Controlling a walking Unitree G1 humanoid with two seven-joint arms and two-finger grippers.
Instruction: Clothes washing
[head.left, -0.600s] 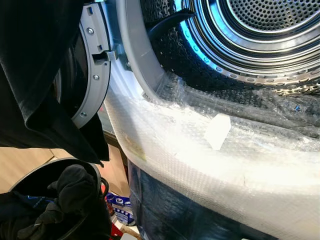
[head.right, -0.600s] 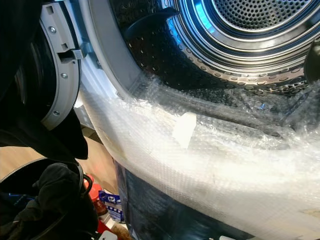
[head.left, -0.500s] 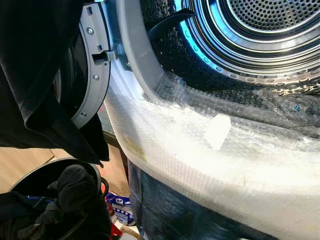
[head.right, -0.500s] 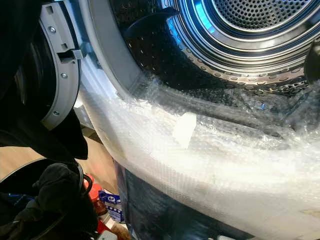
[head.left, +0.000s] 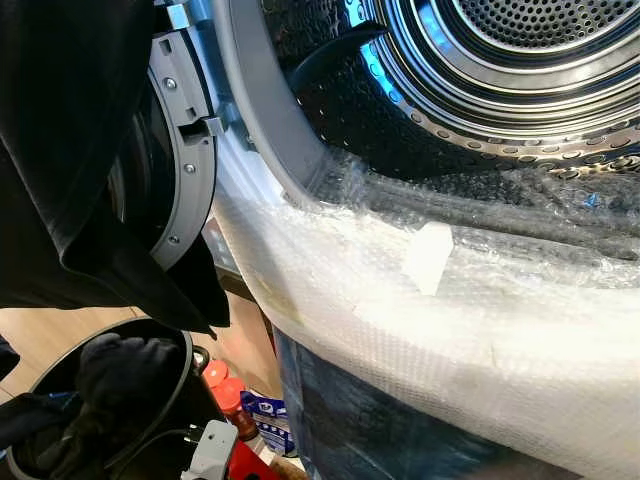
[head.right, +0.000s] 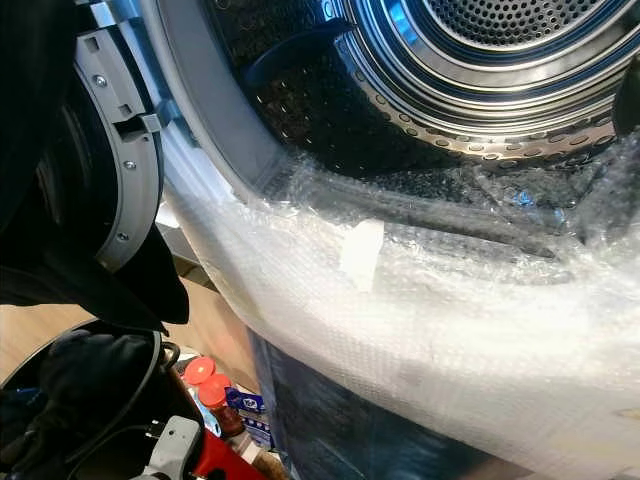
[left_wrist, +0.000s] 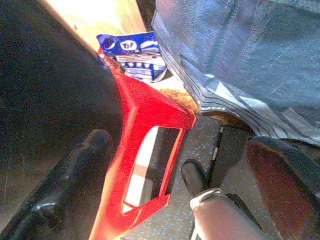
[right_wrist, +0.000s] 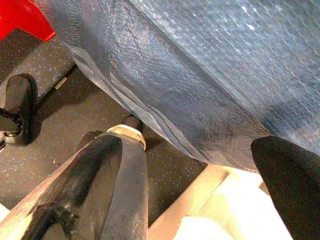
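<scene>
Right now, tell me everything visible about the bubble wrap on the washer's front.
The bubble wrap is a clear, whitish sheet of small bubbles draped over the lower lip of the washing machine's open drum. It runs from the grey door seal down the dark front panel, glaring white where light hits it. A pale tape patch sits on it. Its upper edge lies crumpled inside the opening. No clothing rests on it.

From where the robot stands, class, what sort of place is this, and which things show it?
Probably a home laundry corner. An open front-loading washer shows its perforated steel drum and swung-out door, and a dark basket of dark clothes sits below.
</scene>
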